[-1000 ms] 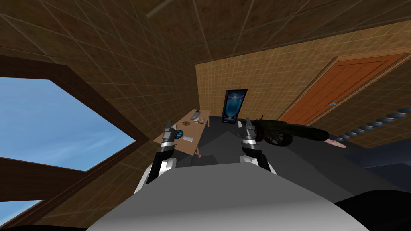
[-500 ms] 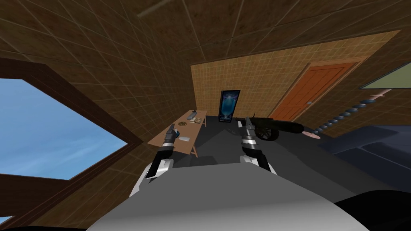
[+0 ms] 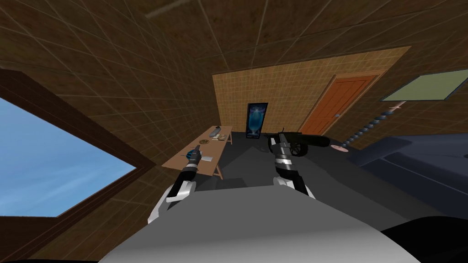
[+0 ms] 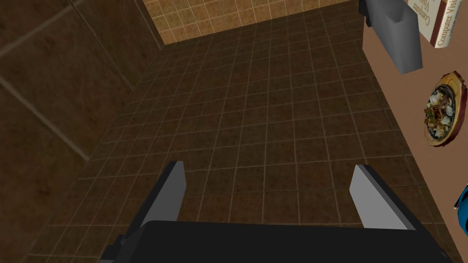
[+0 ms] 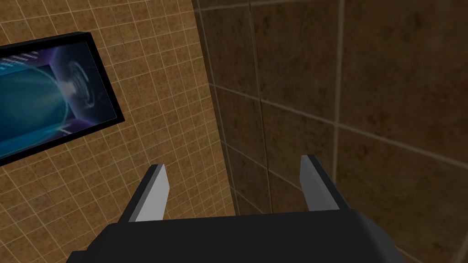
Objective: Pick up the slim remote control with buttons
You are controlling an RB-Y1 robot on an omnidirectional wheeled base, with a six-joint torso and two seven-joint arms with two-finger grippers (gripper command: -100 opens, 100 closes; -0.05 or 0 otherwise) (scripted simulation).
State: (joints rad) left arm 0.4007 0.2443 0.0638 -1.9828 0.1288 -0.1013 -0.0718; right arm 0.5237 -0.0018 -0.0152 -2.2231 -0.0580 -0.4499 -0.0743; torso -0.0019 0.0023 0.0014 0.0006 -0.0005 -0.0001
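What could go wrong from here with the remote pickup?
1. The open left tool points at the wall tiles beside the table, not at the slim grey remote; closing now would catch nothing.
2. The remote lies close beside a book, so a grasp may snag it.
3. A plate sits nearer the tool; reaching across may knock it.

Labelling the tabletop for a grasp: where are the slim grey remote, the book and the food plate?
slim grey remote (image 4: pixel 396 37), left wrist view, its grey body.
book (image 4: pixel 426 18), left wrist view, its lettered cover.
food plate (image 4: pixel 441 109), left wrist view, plate's middle.
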